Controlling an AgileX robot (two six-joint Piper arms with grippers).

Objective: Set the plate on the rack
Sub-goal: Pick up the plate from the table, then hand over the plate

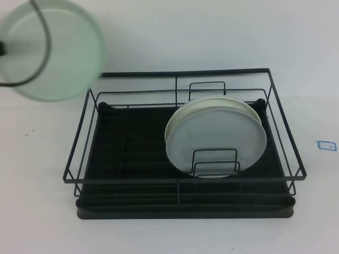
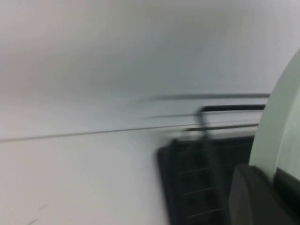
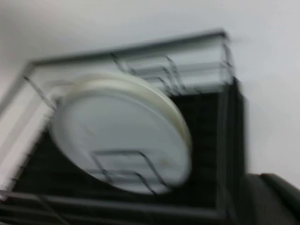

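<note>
Left hand raised far-left, gripping; right hand near rack's right.

Pale mint-green plate, black wire rack with ribbed black tray, plain grey-white plate.

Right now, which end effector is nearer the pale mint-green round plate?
Left. The left end effector is at the pale mint-green round plate's edge; the right end effector is beside the black wire rack.

Very little of the robot shows. A thin black cable curves in a loop in front of the pale mint-green plate. The left gripper shows as a dark, rounded, smooth finger. The right gripper is a dark grey rounded lump, too blurry for more.
</note>
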